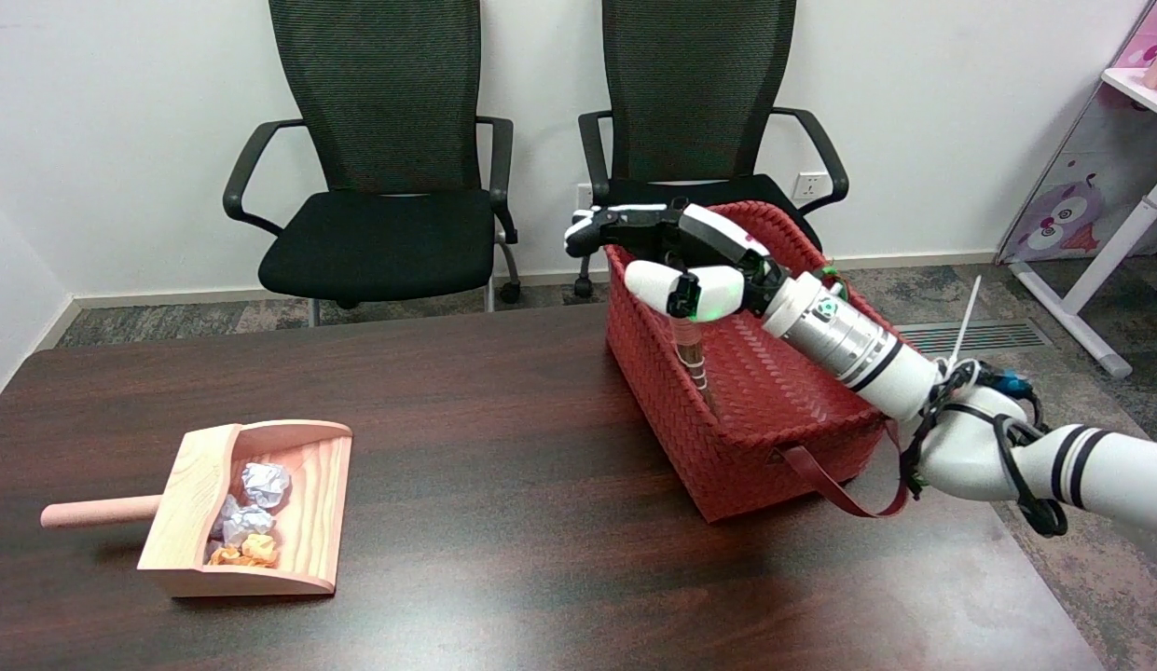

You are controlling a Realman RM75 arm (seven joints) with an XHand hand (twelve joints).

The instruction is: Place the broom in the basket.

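The red woven basket stands at the table's far right edge. Inside it, against the left wall, leans the brown broom, its handle pointing up under my hand. My right hand hovers over the basket's far left corner with its fingers spread apart and stretched out to the left. It holds nothing; the broom stands free just below the thumb. Most of the broom's lower part is hidden by the basket wall.
A wooden dustpan with crumpled paper balls lies at the table's left. Two black office chairs stand behind the table. A red strap hangs from the basket's front. A white and pink desk stands at the far right.
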